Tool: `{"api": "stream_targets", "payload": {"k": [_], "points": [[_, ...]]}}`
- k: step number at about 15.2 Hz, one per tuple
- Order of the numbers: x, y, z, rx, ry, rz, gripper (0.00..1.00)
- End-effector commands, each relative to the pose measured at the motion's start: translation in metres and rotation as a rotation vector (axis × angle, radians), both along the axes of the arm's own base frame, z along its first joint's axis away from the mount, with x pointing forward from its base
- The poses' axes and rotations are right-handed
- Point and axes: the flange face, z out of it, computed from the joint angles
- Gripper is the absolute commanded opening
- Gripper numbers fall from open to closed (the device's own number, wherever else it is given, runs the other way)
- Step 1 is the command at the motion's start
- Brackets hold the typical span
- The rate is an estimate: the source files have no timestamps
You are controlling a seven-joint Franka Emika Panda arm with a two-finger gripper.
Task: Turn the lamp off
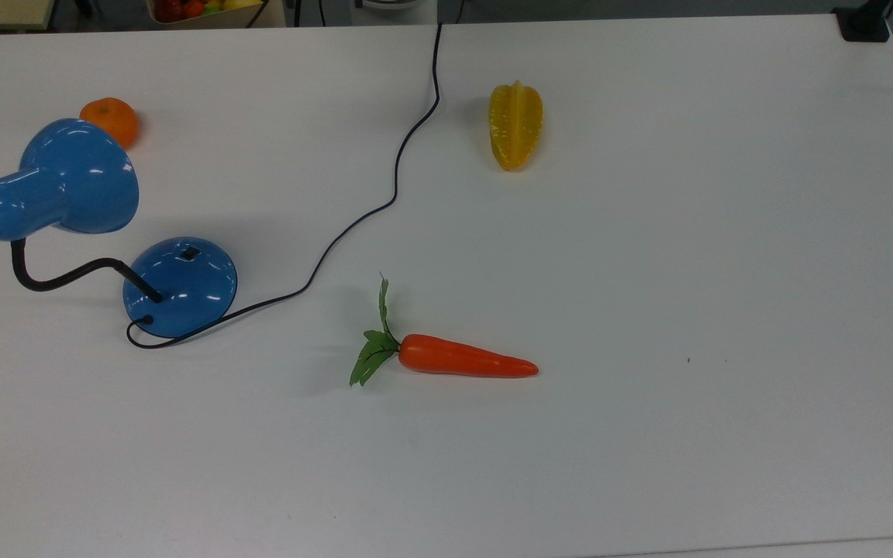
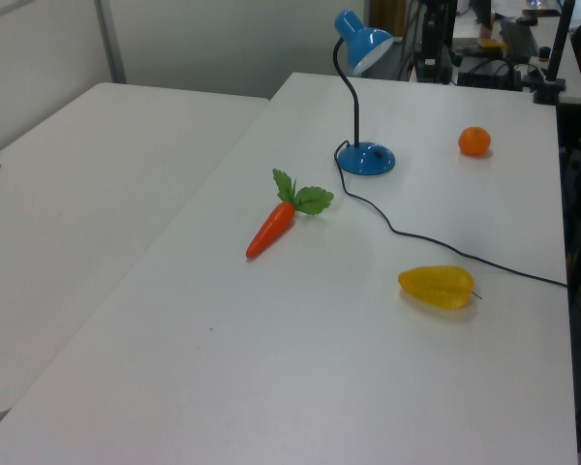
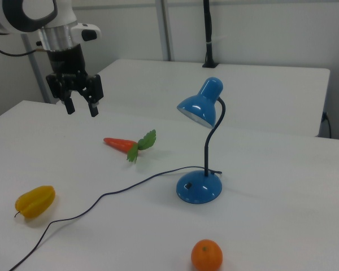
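Top view: a glossy blue desk lamp (image 1: 180,287) with a bell-shaped shade stands near the top view's left edge of a white table (image 1: 648,310). Its round domed base carries a small black switch (image 1: 191,253) on top, and a bent black gooseneck rises from the base to the shade. A thin black cord (image 1: 384,205) runs from the base in a winding line to the table's far edge. A small round orange fruit (image 1: 110,120) lies just beyond the shade. A yellow ridged star fruit (image 1: 515,125) lies well to the top view's right of the cord, and an orange carrot with green leaves (image 1: 446,358) lies nearer the camera.

Left view: the lamp (image 2: 366,158) stands upright at the far end of the table, the carrot (image 2: 276,224) in front of it, the star fruit (image 2: 437,287) beside the cord, the orange fruit (image 2: 474,141) to the left view's right.

Right view: the black two-finger gripper (image 3: 79,108) hangs in the air at the right view's upper left, fingers spread apart and holding nothing, well away from the lamp (image 3: 199,187).
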Motion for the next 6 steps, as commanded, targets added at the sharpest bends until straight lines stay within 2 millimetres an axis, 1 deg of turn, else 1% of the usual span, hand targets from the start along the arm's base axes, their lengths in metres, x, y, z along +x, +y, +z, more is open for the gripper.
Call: {"api": "stream_targets", "payload": {"k": [1,6], "points": [[-0.0107,-0.0061,0.0045,-0.032,0.015,0.021,1.0],[-0.011,-0.0105,0.007,-0.033,0.014,0.011,1.0]]}}
